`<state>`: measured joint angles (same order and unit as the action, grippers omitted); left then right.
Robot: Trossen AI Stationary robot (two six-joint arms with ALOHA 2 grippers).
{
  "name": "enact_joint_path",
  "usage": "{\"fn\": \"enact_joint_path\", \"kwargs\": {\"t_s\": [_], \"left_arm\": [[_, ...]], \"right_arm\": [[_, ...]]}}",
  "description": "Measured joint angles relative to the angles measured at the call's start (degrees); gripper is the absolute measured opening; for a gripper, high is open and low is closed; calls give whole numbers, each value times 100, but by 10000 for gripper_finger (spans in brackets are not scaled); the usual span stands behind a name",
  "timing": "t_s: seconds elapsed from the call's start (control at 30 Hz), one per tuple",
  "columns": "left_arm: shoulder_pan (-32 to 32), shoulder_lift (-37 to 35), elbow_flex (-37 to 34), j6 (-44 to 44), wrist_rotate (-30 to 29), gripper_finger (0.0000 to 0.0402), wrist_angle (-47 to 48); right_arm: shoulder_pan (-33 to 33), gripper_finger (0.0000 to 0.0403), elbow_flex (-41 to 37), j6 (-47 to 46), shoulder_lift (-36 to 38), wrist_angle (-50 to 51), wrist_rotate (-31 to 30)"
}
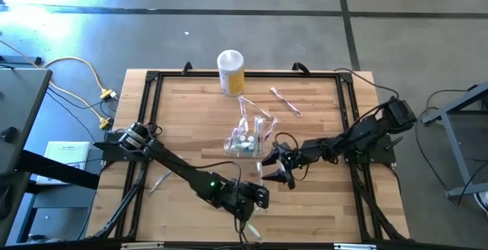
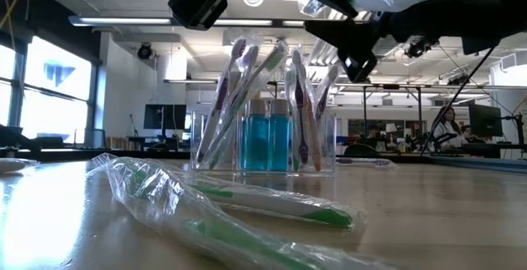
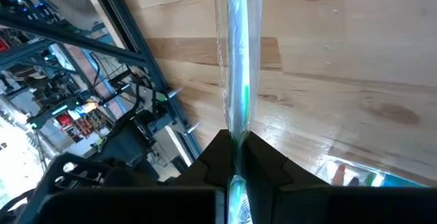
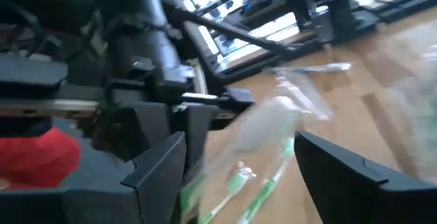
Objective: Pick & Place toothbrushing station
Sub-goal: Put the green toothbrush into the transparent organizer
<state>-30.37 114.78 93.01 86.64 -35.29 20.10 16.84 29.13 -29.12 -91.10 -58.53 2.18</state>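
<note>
Near the middle of the wooden table, the toothbrushing station: a clear, nearly colourless holder standing upright, packed with wrapped toothbrushes leaning outward and two small blue bottles side by side in its centre. Beyond the station, toward the table's far edge, a yellow canister with a white lid; off to the station's far right, one loose pink-tinted toothbrush lying flat. Just right of the station and slightly nearer the front edge, the right gripper, jaws spread wide apart, with a crinkled clear wrapper holding green-handled brushes visible between its fingers in its wrist view; whether anything touches them cannot be told. In front of the station, close to the table's near edge, the left gripper, jaws pressed together on a wrapped green toothbrush, the plastic sleeve running straight out from between the fingertips over the wood. In the low view, more wrapped green toothbrushes lying flat in front of the station, both arms passing overhead. Left of the station, near the left arm, a pale wrapped item on the wood, too small to identify.
</note>
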Motion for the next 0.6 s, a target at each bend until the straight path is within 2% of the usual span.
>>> {"fn": "enact_joint_path", "kwargs": {"t_s": [0.2,0.3,0.4,0.6], "left_arm": [[0,0,0,-282,-4,17,156],[0,0,0,-292,-2,17,190],[-2,-4,-1,-295,-2,17,188],[0,-7,-13,-370,-4,17,239]], "right_arm": [[-1,262,321,185,-137,273,107],[0,237,332,237,-137,326,73],[0,189,332,286,-137,341,35],[0,50,351,554,-131,395,-38]]}}
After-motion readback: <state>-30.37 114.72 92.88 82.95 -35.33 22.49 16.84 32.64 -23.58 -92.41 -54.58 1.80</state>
